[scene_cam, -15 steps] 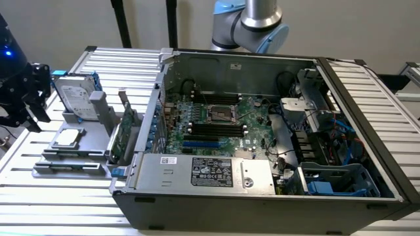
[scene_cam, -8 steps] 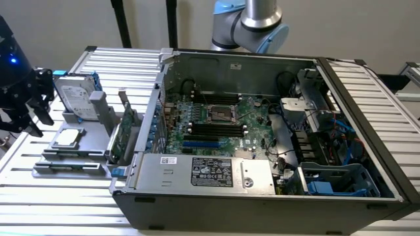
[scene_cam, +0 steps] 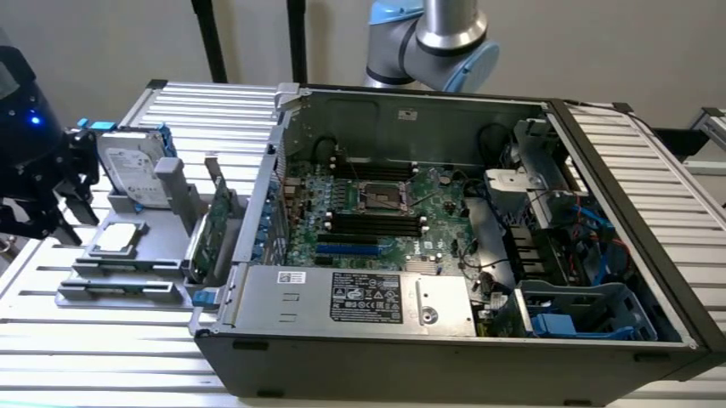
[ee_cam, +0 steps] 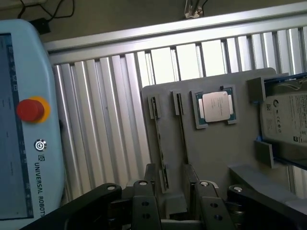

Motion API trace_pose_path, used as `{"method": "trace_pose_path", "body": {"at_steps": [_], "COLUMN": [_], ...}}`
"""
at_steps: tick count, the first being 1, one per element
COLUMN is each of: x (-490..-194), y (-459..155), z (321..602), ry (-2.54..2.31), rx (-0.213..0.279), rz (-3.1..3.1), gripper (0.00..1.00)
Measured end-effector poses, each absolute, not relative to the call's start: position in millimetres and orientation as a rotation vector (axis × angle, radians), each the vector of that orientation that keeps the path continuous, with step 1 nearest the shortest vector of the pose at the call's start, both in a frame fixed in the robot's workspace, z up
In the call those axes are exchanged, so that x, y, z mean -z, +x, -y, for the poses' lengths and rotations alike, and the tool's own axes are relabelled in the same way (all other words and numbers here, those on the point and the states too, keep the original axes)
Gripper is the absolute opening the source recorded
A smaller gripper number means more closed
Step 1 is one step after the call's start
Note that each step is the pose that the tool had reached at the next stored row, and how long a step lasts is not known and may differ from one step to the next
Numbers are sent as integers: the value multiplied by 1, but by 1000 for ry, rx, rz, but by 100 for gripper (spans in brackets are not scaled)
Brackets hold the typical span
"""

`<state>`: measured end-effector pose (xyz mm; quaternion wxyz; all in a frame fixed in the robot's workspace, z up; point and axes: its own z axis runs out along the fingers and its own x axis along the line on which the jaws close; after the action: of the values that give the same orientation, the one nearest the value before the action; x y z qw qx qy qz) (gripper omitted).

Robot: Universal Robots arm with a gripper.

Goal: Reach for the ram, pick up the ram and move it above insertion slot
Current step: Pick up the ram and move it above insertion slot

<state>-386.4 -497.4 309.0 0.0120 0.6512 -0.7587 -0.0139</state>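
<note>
One black two-fingered hand (scene_cam: 57,200) hangs at the exterior view's left edge, over the grey plastic parts fixture (scene_cam: 119,293) on the ribbed metal counter (scene_cam: 102,340), well apart from the open dark-grey computer case (scene_cam: 454,357). Inside the case, the insertion slot (scene_cam: 369,225), a long narrow black plastic socket among several parallel ones, lies just below the square metal processor socket (scene_cam: 380,197) and near a shorter blue socket (scene_cam: 352,249); it looks unoccupied. Green boards (scene_cam: 216,225) stand upright in the fixture beside the case wall; from here I cannot separate stick from wider card. Wrist view: the ram (ee_cam: 160,153), a long thin circuit-board stick seen edge-on, stands in one of two narrow grooves of the fixture. A second edge-on board (ee_cam: 182,129) fills the neighbouring groove, with a square silver processor chip (ee_cam: 217,106) just beside that. Step in hand, by my reading: the reach, grasp not yet made. To do it well: centre the fingers across the stick's thin faces, come down square to the groove, and mind the neighbouring board, whose end lies close to one finger. Hand (ee_cam: 171,168): part open, jaws either side of the ram's near end, no contact visible, nothing held.
</note>
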Motion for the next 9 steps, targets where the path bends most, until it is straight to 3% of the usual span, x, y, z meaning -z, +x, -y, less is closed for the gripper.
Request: {"method": "trace_pose_path", "body": {"at_steps": [9], "x": [-293], "y": [-385], "z": [497], "ry": [2075], "rx": [42], "rz": [2326], "gripper": [36]}}
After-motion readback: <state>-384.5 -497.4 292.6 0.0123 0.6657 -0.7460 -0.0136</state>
